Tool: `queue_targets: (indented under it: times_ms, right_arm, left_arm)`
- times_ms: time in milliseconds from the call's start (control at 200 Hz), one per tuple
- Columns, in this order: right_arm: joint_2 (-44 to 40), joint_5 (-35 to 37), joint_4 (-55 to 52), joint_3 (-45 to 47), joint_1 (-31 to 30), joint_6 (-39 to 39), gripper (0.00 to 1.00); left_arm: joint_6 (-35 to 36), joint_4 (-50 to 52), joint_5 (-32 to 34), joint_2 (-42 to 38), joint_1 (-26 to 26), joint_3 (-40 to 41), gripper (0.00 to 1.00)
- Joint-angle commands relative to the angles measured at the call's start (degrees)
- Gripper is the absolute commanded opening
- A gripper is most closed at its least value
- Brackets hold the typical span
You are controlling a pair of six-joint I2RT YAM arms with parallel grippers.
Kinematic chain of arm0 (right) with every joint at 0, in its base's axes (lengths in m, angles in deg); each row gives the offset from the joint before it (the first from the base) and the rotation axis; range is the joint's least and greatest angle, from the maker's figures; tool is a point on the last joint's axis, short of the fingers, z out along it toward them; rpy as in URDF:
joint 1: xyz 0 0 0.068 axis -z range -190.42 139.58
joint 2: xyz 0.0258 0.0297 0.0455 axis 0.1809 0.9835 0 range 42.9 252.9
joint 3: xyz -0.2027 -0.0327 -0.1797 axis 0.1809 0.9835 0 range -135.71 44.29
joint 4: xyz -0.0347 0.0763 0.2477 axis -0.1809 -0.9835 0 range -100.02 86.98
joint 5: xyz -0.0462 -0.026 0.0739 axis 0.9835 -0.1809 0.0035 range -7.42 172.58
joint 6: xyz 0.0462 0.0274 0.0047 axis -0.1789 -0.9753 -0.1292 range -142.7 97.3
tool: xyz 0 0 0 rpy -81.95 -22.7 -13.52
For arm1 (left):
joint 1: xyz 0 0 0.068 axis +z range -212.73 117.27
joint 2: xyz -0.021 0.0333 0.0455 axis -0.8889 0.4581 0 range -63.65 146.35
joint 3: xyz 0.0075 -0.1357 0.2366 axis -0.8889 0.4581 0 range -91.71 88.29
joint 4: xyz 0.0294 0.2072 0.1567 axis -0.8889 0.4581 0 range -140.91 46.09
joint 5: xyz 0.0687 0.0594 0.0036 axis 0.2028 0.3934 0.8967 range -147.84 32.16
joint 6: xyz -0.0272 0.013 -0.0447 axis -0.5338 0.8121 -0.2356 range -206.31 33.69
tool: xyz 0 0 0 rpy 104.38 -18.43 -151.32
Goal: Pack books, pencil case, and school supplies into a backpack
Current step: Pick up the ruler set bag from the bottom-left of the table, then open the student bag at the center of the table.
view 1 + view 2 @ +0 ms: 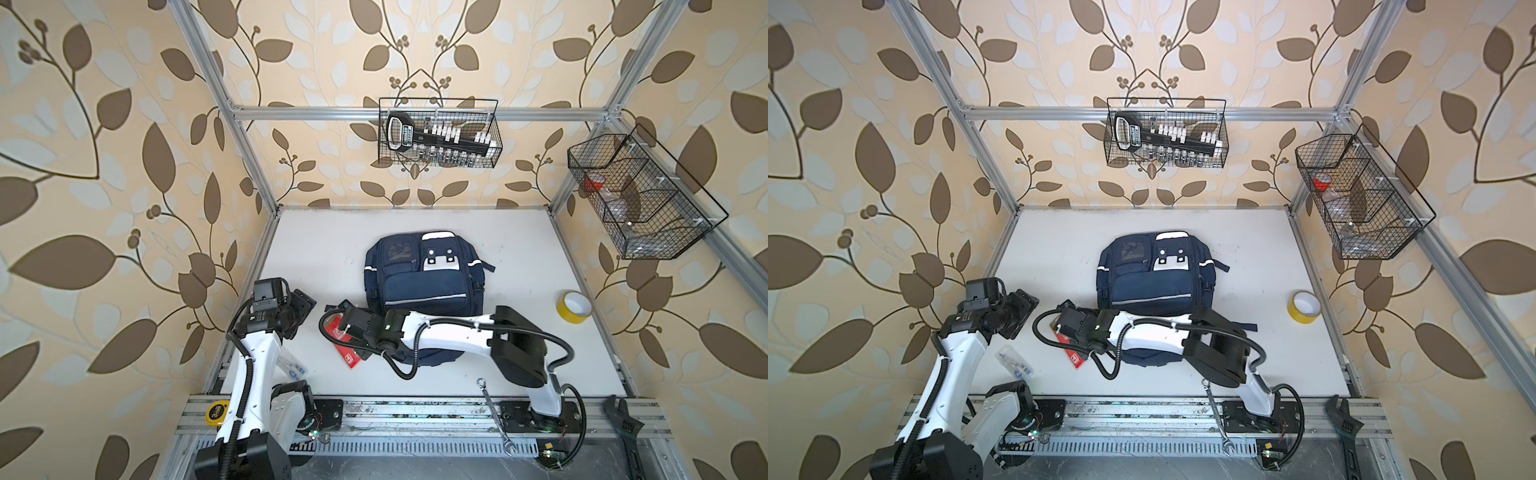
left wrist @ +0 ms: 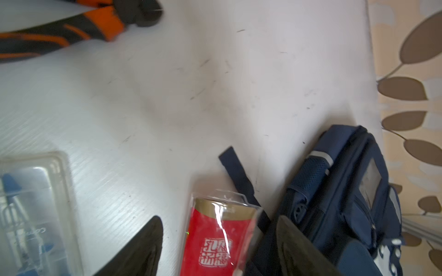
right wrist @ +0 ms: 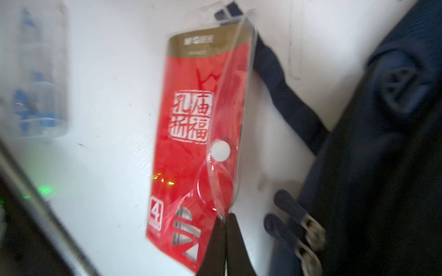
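Observation:
The navy backpack (image 1: 424, 286) (image 1: 1154, 282) lies flat mid-table in both top views. Against its near left side lies the red booklet (image 1: 348, 353) (image 1: 1074, 357) in a clear sleeve. My right gripper (image 3: 224, 221) is shut on the sleeve's edge at the booklet's lower corner (image 3: 189, 119), with the backpack (image 3: 382, 143) beside it. My left gripper (image 1: 300, 312) (image 2: 218, 219) hovers left of the booklet (image 2: 215, 239), open and holding nothing. A clear plastic box with blue contents (image 1: 291, 365) (image 2: 31, 210) lies by the left arm. The pencil case is out of view.
A yellow tape roll (image 1: 573, 309) sits at the table's right edge. Orange-and-black pliers (image 2: 71, 28) lie beyond the left gripper. A loose backpack strap (image 2: 236, 172) runs under the booklet, and zipper pulls (image 3: 299, 227) lie near the right fingers. Wrenches (image 1: 494, 411) rest on the front rail.

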Motion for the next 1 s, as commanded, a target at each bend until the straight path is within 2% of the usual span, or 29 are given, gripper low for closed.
queue_targets:
  times_ms: [0, 145, 315, 445, 600, 655, 765, 895, 995]
  right_arm:
    - [-10.58, 4.53, -4.15, 2.63, -0.83, -2.32, 0.0]
    - [-25.26, 9.1, -10.52, 11.38, -1.18, -8.71, 0.0]
    - [-39.88, 14.05, -28.29, 18.61, 0.92, -18.88, 0.0]
    - [-49.23, 15.39, -40.35, 21.28, 6.48, -25.49, 0.0]
    - [-57.33, 13.77, -44.36, 23.1, 15.76, -24.96, 0.0]
    - [-59.21, 13.44, -45.14, 23.47, 17.87, -24.48, 0.0]
    - [-61.63, 13.16, -46.78, 24.06, 19.98, -24.2, 0.0]
    - [-63.27, 12.28, -47.35, 25.0, 20.21, -24.68, 0.0]
    - [-64.33, 11.3, -47.39, 25.74, 20.17, -25.38, 0.0]
  left_arm:
    - [7.19, -5.89, -0.57, -3.15, -6.3, -7.11, 0.75]
    - [18.55, -7.95, 4.68, -0.13, -19.58, -13.41, 0.75]
    - [27.16, -11.9, 1.5, 4.4, -32.06, -15.0, 0.78]
    - [37.16, -15.18, 0.12, 6.86, -43.02, -14.77, 0.79]
    - [46.86, -17.23, -1.81, 15.42, -55.48, -17.24, 0.82]
    - [49.63, -17.08, -4.32, 18.38, -58.23, -18.56, 0.93]
    - [56.05, -13.29, -4.48, 22.83, -61.22, -20.82, 0.97]
    - [60.12, -11.0, -2.36, 26.7, -61.62, -21.51, 0.96]
    - [62.09, -11.29, 0.43, 29.13, -61.93, -20.71, 0.92]
